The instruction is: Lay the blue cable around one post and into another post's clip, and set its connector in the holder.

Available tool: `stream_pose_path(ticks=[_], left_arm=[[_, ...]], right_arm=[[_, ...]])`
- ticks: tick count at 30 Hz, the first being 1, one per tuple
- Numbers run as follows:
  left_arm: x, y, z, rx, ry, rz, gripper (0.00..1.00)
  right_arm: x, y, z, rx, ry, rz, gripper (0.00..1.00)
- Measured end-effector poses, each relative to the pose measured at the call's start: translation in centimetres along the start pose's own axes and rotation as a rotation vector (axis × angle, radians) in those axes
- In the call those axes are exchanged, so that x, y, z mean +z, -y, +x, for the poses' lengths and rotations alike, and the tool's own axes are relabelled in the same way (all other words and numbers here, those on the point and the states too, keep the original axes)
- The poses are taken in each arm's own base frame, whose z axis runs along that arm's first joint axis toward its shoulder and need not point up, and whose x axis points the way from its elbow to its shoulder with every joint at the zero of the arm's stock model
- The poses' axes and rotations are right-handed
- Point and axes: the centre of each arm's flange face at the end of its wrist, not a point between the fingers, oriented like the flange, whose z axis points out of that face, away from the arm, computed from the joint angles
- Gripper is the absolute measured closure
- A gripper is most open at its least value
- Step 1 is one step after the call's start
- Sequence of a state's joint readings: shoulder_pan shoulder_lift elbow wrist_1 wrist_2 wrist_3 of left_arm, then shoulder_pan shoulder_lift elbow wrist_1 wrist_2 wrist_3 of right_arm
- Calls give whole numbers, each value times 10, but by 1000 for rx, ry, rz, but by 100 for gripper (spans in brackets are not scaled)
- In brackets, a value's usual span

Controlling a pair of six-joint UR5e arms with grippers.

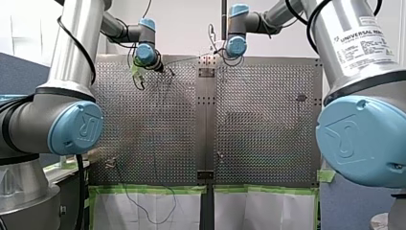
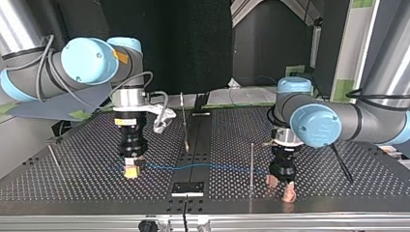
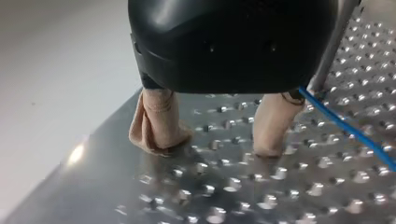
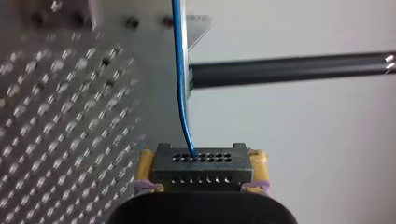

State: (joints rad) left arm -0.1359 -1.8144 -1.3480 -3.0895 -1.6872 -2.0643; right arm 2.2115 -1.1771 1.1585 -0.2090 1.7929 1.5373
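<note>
In the top view the thin blue cable (image 2: pixel 203 167) runs low across the perforated table (image 2: pixel 72 183). Its black connector (image 4: pixel 201 166) sits between the yellow pads of my right gripper (image 4: pixel 201 158), which is shut on it; the blue cable (image 4: pixel 180 74) leads away from the connector. That right gripper (image 2: pixel 131 170) stands at the top view's left, just above the table. My left gripper (image 2: pixel 282 188) is at the right, open, its beige fingertips (image 3: pixel 159 130) down on the plate with nothing between them. The blue cable (image 3: pixel 348 129) passes just outside one finger.
A thin metal post (image 2: pixel 251 164) stands beside my left gripper, another post (image 2: pixel 183 121) near the middle, a third (image 2: pixel 54 157) at the top view's left. A black rod (image 2: pixel 341 163) leans at the right. A small metal bracket (image 2: pixel 187 189) sits at the table's near edge.
</note>
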Motion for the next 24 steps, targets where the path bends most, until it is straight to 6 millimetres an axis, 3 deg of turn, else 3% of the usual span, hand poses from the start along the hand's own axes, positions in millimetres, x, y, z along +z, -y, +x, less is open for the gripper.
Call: stream_pose_path(ticks=[14, 24], left_arm=[[-3, 39, -46, 89, 88, 22, 0], [-15, 37, -46, 94, 93, -12, 0]], right_arm=[[0, -44, -45, -29, 87, -67, 100], [-1, -53, -55, -33, 105, -79, 100]])
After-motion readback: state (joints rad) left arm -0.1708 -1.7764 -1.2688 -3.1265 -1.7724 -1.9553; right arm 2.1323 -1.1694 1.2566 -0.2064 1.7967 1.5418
